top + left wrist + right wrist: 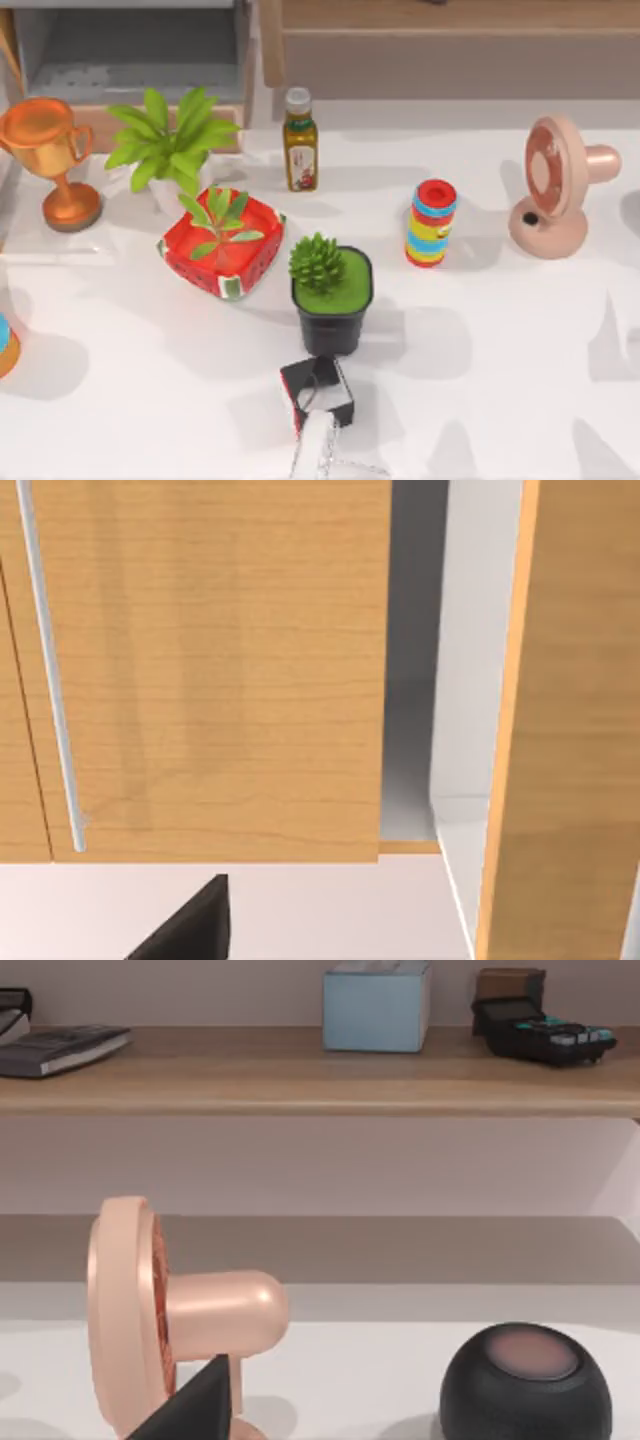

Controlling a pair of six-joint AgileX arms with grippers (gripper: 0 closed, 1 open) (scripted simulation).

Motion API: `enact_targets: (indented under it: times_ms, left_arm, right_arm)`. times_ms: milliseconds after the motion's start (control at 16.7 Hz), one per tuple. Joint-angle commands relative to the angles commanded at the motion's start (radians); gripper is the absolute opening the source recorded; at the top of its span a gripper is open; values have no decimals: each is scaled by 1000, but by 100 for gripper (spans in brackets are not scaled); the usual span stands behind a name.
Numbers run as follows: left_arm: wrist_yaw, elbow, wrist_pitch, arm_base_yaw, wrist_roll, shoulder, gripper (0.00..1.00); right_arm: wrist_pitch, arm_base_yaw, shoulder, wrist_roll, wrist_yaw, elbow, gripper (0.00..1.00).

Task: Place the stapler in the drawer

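The stapler is out of view. The drawer (120, 50) stands pulled out at the table's far left, with a bare grey interior, pale grey walls and a tan front panel (92, 122) behind a leafy plant. In the left wrist view a dark part of my left gripper (190, 925) shows close in front of a tan wooden panel (220, 680), beside a grey gap (410, 730). In the right wrist view a dark part of my right gripper (195, 1405) sits near the pink fan (150, 1310).
On the table stand a copper trophy (50, 160), a leafy plant (170, 145), a red watermelon planter (222, 245), a bottle (299, 140), a stack of coloured rings (431, 222), a pink fan (555, 185), a black succulent pot (332, 295) and a black-and-white gadget (317, 400). A black speaker (525, 1385) is near the fan.
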Motion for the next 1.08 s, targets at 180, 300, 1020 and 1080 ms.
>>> enact_targets:
  times_ms: [180, 300, 1020, 1080]
  left_arm:
    - [0, 0, 0, 0, 0, 0, 77]
    - [0, 0, 0, 0, 0, 0, 62]
    - [0, 0, 0, 0, 0, 0, 0]
    - [0, 0, 0, 0, 0, 0, 0]
  right_arm:
    - [0, 0, 0, 0, 0, 0, 100]
    - [0, 0, 0, 0, 0, 0, 100]
    - [0, 0, 0, 0, 0, 0, 100]
    - [0, 0, 0, 0, 0, 0, 100]
